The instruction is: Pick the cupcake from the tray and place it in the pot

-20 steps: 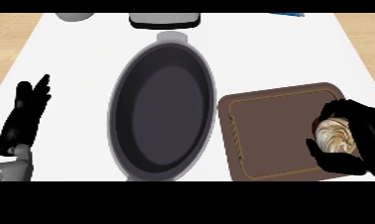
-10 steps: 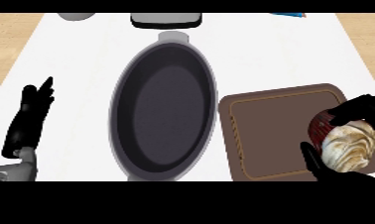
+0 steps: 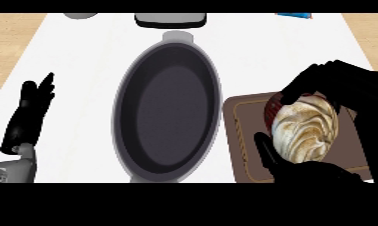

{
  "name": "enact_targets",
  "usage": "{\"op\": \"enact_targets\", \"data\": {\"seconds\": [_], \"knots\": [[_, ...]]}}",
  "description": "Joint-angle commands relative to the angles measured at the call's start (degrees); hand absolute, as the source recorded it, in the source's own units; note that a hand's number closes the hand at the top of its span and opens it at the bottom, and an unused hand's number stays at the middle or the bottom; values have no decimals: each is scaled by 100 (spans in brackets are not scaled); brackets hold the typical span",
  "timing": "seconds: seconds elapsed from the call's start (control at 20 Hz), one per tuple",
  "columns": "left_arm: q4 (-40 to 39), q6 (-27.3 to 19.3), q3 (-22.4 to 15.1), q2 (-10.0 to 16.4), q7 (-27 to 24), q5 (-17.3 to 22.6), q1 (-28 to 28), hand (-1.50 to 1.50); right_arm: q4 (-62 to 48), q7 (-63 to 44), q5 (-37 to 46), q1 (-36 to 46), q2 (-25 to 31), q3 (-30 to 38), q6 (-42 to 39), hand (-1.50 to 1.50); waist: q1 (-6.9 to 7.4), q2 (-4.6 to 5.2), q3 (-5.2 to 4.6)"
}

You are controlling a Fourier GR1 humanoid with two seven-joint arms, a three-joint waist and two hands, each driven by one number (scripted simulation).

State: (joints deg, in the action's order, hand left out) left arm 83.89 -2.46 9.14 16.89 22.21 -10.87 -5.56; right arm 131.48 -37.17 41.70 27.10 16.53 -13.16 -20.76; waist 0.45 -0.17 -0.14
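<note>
Where the white worktop [image 3: 81, 45] spreads out, a big dark oval pot [image 3: 167, 115] sits in the middle. Just right of the pot lies a brown tray [image 3: 247, 140]. Over the tray, on the right of the pot, is the right hand [image 3: 339, 82]. Its fingers [image 3: 269, 152] and thumb are curled round the cupcake [image 3: 304, 129] and hold it. The cupcake has swirly cream on top and shows over the tray, right of the pot. Whether it touches the tray cannot be told. Left of the pot, well apart from it, the left hand [image 3: 29, 115] rests with its fingers straight and pointing up. Behind the pot, at the far edge, is a small grey box [image 3: 170, 19].
</note>
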Motion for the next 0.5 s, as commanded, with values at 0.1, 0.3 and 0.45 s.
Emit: {"op": "enact_targets", "data": {"seconds": [0.1, 0.3, 0.45], "knots": [[-10, 102, 85, 51, -25, 49, 72, 0, -601, -1676, -96, 1717, -1052, -573, -750, 150, 21, -4, 1], [-110, 71, 96, 26, -108, -13, 3, 0, -1427, -1819, 167, 2087, -1574, -759, -674, 150, -1, 6, 7], [-288, -114, -63, -215, -282, -155, -81, 0, -2732, -1120, 460, 2064, -1634, -1097, 240, 150, 52, 42, 6]]}}
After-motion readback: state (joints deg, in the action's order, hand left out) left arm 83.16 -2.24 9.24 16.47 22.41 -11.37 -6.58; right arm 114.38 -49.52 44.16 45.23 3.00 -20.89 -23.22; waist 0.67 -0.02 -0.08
